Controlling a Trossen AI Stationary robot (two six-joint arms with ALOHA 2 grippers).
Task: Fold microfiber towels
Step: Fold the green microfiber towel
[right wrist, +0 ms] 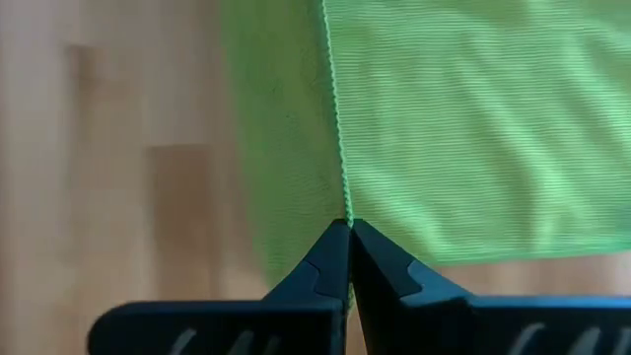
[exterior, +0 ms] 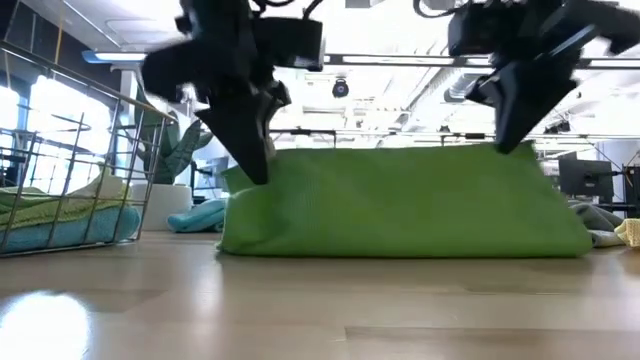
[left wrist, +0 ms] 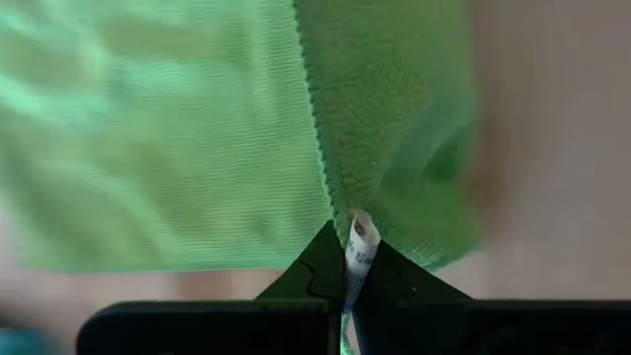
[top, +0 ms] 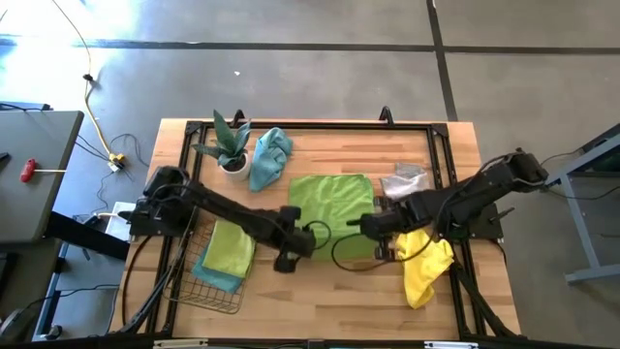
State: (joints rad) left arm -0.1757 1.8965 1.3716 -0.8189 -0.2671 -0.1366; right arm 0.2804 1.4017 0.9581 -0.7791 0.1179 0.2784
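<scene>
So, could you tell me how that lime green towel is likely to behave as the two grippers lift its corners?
The lime green towel probably drapes limply: it hangs in a sagging sheet between the left gripper and right gripper. It seems light, since pinched corners alone carry its edge. Its fuzzy weave likely resists slipping from shut fingers.

High view straight down, low view table-level; wrist views close; all share green towel [top: 330, 199]

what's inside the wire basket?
The wire basket holds a folded lime green towel stacked on a teal towel. Anything beneath them is covered.
</scene>
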